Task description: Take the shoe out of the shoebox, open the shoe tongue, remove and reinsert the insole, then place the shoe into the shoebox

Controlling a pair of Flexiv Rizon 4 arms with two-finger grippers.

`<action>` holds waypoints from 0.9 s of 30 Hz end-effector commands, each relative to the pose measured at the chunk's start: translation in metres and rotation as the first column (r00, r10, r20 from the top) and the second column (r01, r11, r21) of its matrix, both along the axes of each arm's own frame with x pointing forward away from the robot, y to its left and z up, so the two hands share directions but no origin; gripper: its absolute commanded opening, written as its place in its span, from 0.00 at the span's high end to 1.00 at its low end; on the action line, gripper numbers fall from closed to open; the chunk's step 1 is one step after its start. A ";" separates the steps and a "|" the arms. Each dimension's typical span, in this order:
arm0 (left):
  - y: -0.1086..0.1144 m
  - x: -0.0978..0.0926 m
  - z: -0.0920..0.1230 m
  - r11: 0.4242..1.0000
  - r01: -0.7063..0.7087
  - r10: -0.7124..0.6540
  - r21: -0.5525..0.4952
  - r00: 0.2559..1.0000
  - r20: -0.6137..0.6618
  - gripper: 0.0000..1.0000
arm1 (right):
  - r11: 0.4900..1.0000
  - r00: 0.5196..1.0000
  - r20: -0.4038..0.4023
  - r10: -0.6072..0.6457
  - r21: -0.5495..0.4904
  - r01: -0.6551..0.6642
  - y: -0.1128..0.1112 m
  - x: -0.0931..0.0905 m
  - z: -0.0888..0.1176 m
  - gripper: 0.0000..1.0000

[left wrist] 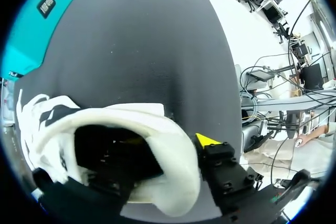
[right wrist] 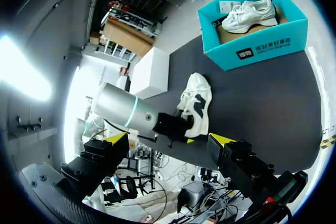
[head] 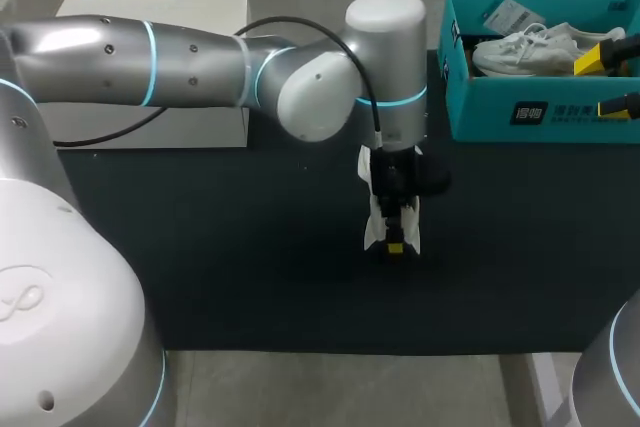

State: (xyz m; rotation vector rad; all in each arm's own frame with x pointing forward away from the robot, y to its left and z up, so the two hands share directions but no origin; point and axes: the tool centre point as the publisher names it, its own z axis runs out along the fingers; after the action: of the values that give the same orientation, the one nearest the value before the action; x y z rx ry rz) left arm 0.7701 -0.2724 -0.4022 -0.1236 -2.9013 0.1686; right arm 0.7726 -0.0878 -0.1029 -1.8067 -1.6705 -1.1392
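Left pincer (head: 396, 239): closed on the shoe (right wrist: 195, 98) at its heel. We see one finger down inside the opening, and the yellow tip of the other pressed against the outside of the white heel wall.
Shoe: white with dark side patches, sole down near the middle of the mat (head: 250, 247). Its heel points to the near edge and its toe to the far edge. We cannot tell whether the sole rests fully on the mat.
Left arm (head: 200, 57): comes in from the left edge, crosses the far half of the surface and bends straight down onto the shoe.
Right pincer (right wrist: 168, 139): open, its two yellow tips wide apart with nothing between them. In the head view it sits at the right edge, beside the shoebox's near right corner.
Shoebox (head: 500, 112): teal, lid off, at the far right corner of the mat, well apart from the held shoe.
Second shoe (head: 525, 47): white, lying inside the shoebox with a paper tag (head: 510, 15) beside it.
White box (head: 205, 127): at the far left edge of the mat, partly hidden under the left arm.
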 end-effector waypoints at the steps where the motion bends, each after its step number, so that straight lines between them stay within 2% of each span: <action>1: -0.001 -0.002 0.002 1.000 0.009 -0.009 0.007 1.000 -0.002 1.00 | 1.000 1.000 -0.001 -0.002 -0.002 0.002 0.000 0.000 0.000 0.00; 6: 0.001 -0.007 0.014 1.000 0.017 -0.017 0.012 1.000 0.001 1.00 | 1.000 1.000 -0.001 -0.002 -0.002 0.002 0.000 0.000 0.000 0.00; 10: 0.004 -0.009 0.033 0.999 0.042 -0.042 0.031 0.999 0.001 1.00 | 1.000 1.000 -0.001 -0.002 -0.002 0.002 0.000 0.000 0.000 0.00; 14: 0.012 -0.009 0.063 0.998 0.062 -0.062 0.027 0.998 -0.014 1.00 | 1.000 1.000 -0.001 -0.002 -0.002 0.002 0.000 0.000 0.000 0.00; 15: 0.013 -0.010 0.071 0.997 0.074 -0.073 0.007 0.995 -0.062 1.00 | 1.000 1.000 -0.001 -0.002 -0.002 0.002 0.000 0.000 0.000 0.00; 16: 0.016 -0.009 0.078 0.996 0.067 -0.065 0.050 0.997 -0.036 1.00 | 1.000 1.000 -0.001 -0.002 -0.002 0.002 0.000 0.000 0.000 0.00; 18: 0.020 -0.009 0.092 0.995 0.099 -0.098 0.005 0.987 -0.126 1.00 | 1.000 1.000 -0.001 -0.002 -0.002 0.002 0.000 0.000 0.000 0.00; 19: 0.021 -0.008 0.099 0.994 0.110 -0.108 0.009 0.985 -0.132 1.00 | 1.000 1.000 -0.001 -0.002 -0.002 0.002 0.000 0.000 0.000 0.00; 21: 0.026 -0.003 0.115 0.994 0.100 -0.095 0.053 0.991 -0.093 1.00 | 1.000 1.000 -0.001 -0.002 -0.002 0.002 0.000 0.000 0.000 0.00; 22: 0.026 -0.002 0.125 0.993 0.117 -0.114 0.024 0.988 -0.103 1.00 | 1.000 1.000 -0.001 -0.002 -0.002 0.002 0.000 0.000 0.000 0.00; 27: 0.030 0.001 0.173 0.991 0.129 -0.129 0.033 0.991 -0.024 1.00 | 1.000 1.000 -0.001 -0.002 -0.002 0.002 0.000 0.000 0.000 0.00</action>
State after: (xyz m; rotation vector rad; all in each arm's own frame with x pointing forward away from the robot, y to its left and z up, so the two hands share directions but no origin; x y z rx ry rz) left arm 0.7701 -0.2518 -0.2794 -0.2977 -2.8094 0.0970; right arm 0.7726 -0.0878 -0.1029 -1.8069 -1.6702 -1.1390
